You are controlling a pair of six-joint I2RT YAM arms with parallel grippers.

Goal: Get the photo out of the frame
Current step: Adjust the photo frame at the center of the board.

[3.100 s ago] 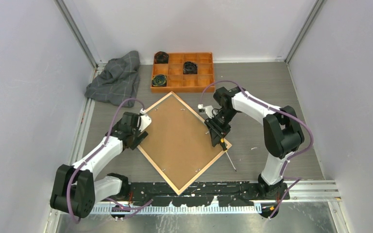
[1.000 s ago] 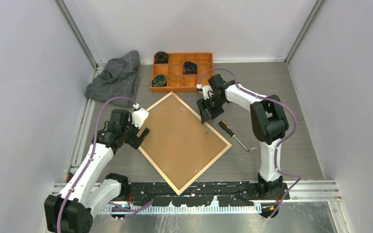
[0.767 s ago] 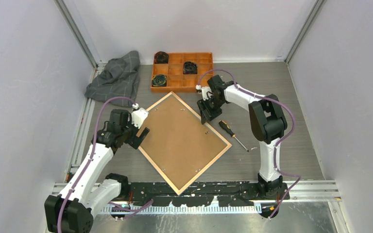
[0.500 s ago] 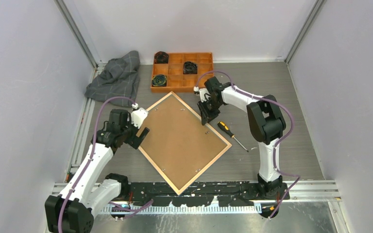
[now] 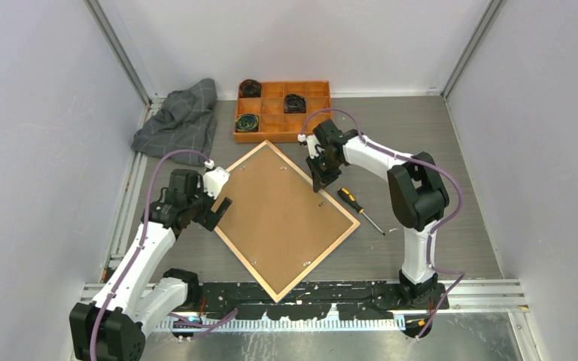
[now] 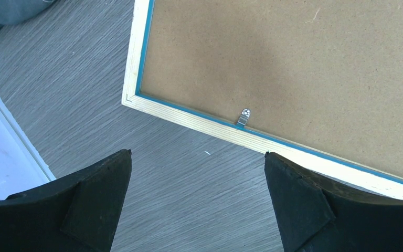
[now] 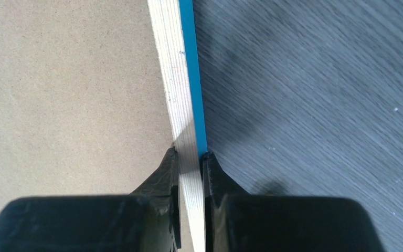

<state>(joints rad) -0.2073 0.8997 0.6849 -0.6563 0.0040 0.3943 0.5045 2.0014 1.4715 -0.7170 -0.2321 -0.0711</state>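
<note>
The right tool (image 7: 190,157) is pinched narrow on the frame (image 7: 176,79). In the right wrist view one finger (image 7: 165,168) sits on the inner side of the pale wood rim, against the brown backing board (image 7: 68,89). The other presses the blue outer edge, with grey tabletop (image 7: 320,105) to its right. In the top view this right tool (image 5: 318,180) sits a little above centre, on the frame's upper right side.

The left tool (image 6: 197,157) stands wide, holding nothing. In the left wrist view its two black fingers (image 6: 99,194) fill the lower corners. Between them are bare tabletop (image 6: 189,199) and the frame's rim (image 6: 189,119). A small metal clip (image 6: 244,116) on that rim lies over the edge of the backing board (image 6: 294,68). In the top view the left tool (image 5: 218,207) is left of centre, just beside the frame's left corner.

The frame (image 5: 245,262) lies flat and back-up in the middle of the tabletop (image 5: 436,128), turned like a diamond. The backing board (image 5: 282,218) fills it.

Just right of the frame lies a screwdriver (image 5: 350,199) with a black and yellow handle, apart from the rim. At upper centre is an orange compartment tray (image 5: 271,138) with three dark round things in separate compartments. A crumpled grey cloth (image 5: 181,120) lies at upper left, beside the tray.
</note>
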